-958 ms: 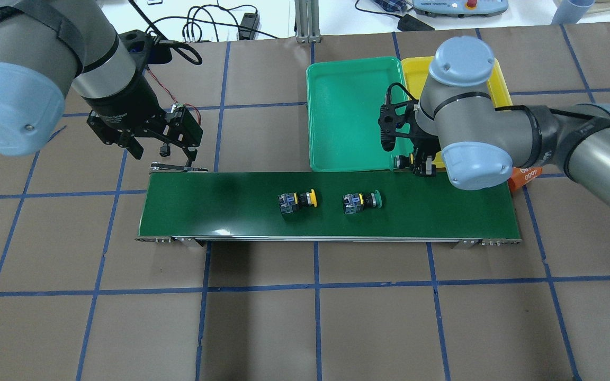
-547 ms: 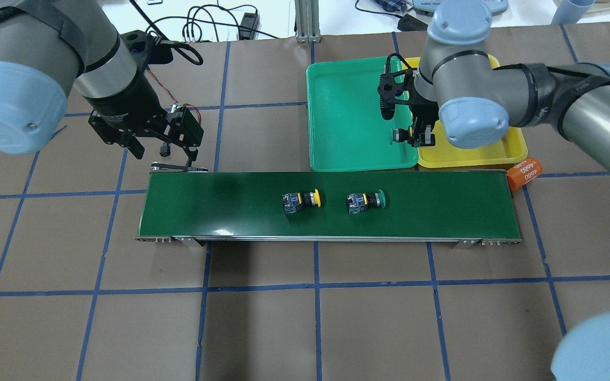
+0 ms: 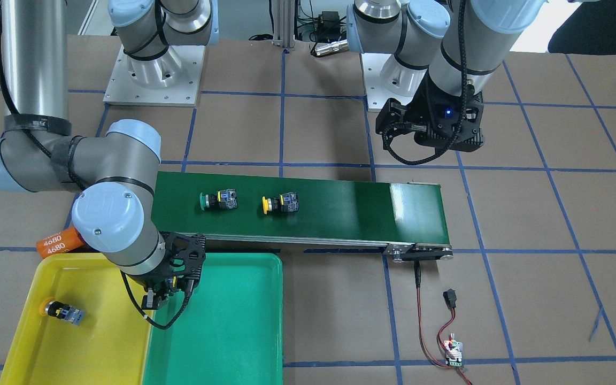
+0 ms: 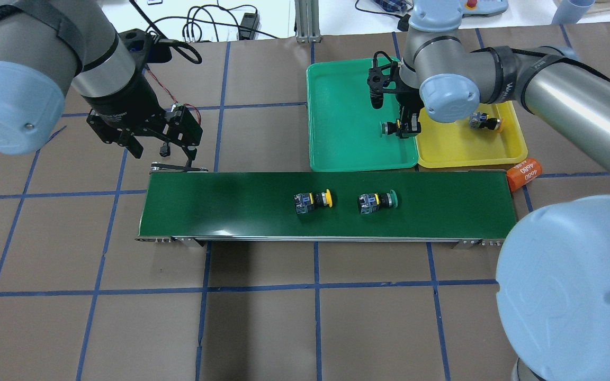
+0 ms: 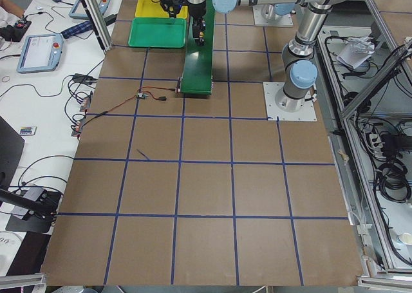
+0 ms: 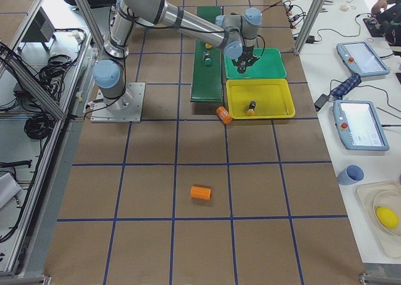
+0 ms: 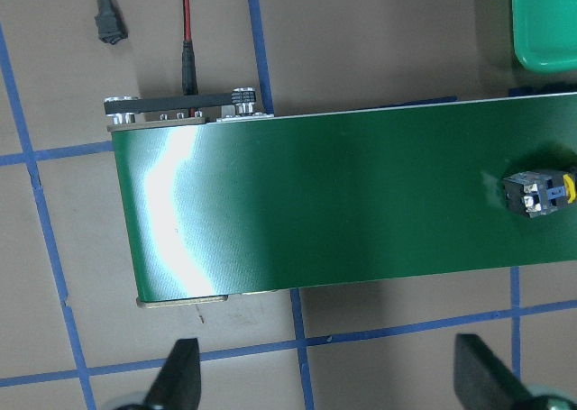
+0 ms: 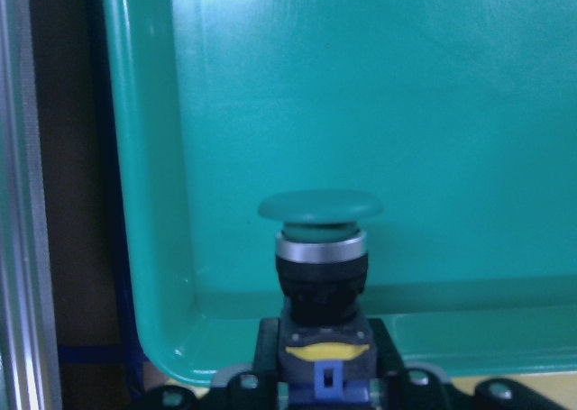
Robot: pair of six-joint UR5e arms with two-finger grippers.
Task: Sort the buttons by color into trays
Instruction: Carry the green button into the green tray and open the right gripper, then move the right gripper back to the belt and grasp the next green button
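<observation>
The right gripper (image 4: 403, 128) pinches a green button (image 8: 320, 248) above the green tray (image 4: 342, 127), upper right overhead. The left gripper (image 4: 164, 152) hangs spread, upper left.

The green tray (image 4: 342, 106) and the yellow tray (image 4: 464, 151) are shallow, round-cornered and set side by side with their edges touching. One yellow-capped button (image 4: 485, 123) lies on its side in the yellow tray. The gripped green button (image 4: 388, 127) is clamped horizontally in the right gripper (image 4: 404, 128), over the green tray beside its wall next to the yellow tray. The belt yellow button (image 4: 313, 201) and the belt green button (image 4: 376, 202) lie on their sides on the conveyor belt (image 4: 231, 203), near each other, with their caps pointing the same way.
</observation>
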